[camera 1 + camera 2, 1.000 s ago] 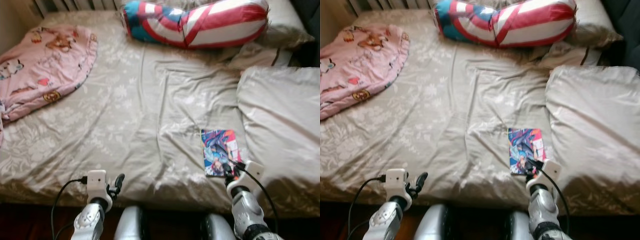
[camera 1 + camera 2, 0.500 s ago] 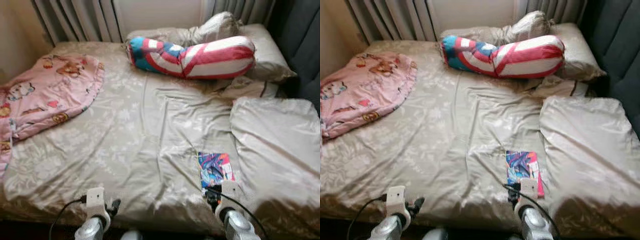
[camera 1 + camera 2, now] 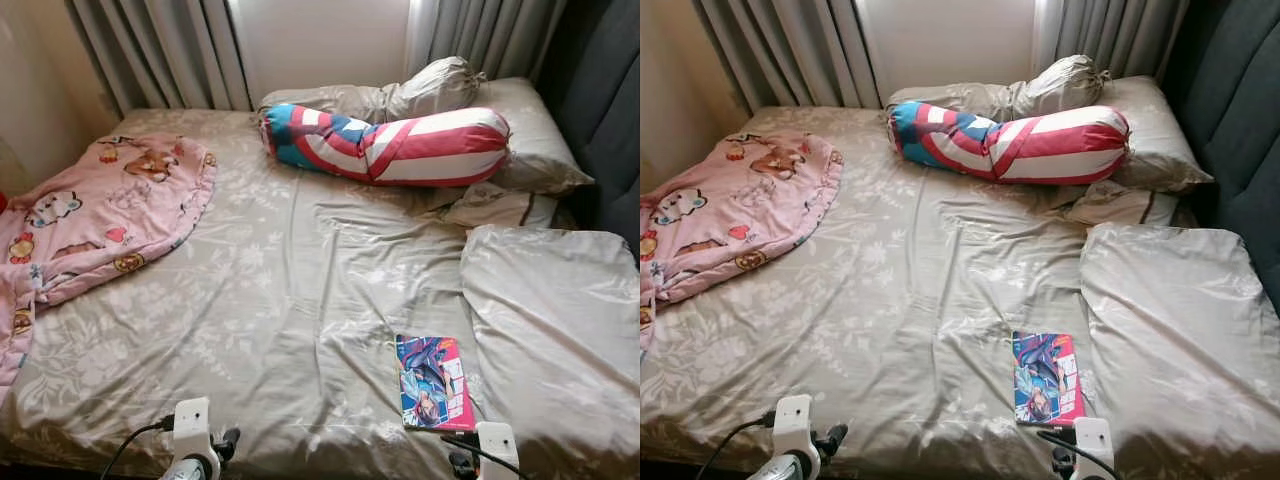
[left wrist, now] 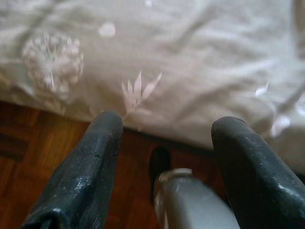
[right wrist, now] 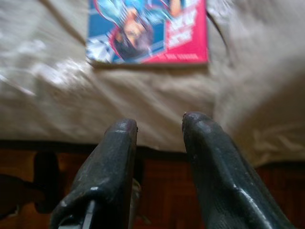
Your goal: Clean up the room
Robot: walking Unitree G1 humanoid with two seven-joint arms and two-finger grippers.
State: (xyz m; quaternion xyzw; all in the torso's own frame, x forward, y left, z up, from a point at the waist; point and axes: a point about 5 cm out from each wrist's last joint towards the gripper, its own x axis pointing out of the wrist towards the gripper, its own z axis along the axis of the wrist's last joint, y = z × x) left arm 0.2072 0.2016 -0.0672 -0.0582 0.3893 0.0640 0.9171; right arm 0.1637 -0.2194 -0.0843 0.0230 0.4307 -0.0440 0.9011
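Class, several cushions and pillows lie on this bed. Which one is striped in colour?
The long bolster pillow at the head of the bed, striped red, white and blue. The other pillows are plain beige.

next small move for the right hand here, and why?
Probably reach the right hand forward over the mattress edge to the book. It lies flat on the sheet near the bed's front edge, straight ahead of that hand. The fingers are open and empty, short of the book, above the floor. The left hand is farther away.
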